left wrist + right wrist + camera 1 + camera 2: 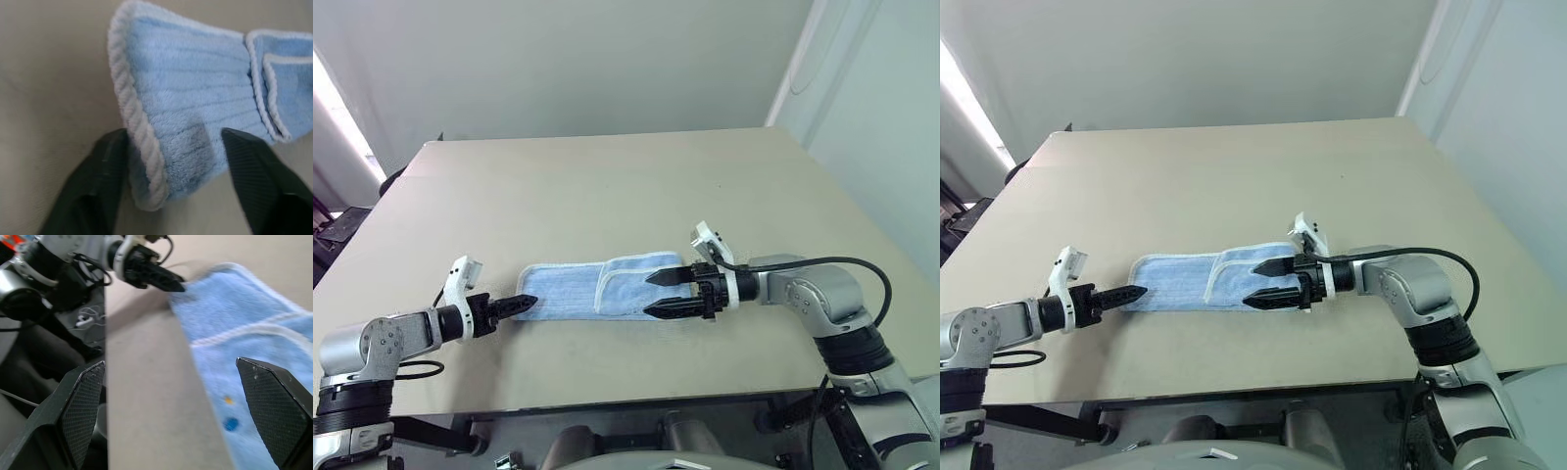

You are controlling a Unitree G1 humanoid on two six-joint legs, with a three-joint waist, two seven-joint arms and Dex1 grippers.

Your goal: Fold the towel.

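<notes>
Towel (597, 287) lies as a long, partly folded strip on the tabletop (607, 186) between both arms. At its left end the left gripper (168, 147) has its fingers apart astride the edging, likely to pinch it for another fold; at its right end, the right gripper (658, 295) hovers with fingers spread wide, holding nothing

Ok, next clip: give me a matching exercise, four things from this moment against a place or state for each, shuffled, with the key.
Things:
1. towel
2. left gripper
3. right gripper
4. table

Places or states:
A. fingers spread wide, at the folded end of the cloth
B. tan, bears the cloth near its front edge
C. light blue, white edging, one end folded over
D. fingers either side of the cloth's unfolded end

Pairs: 1-C, 2-D, 3-A, 4-B
</notes>
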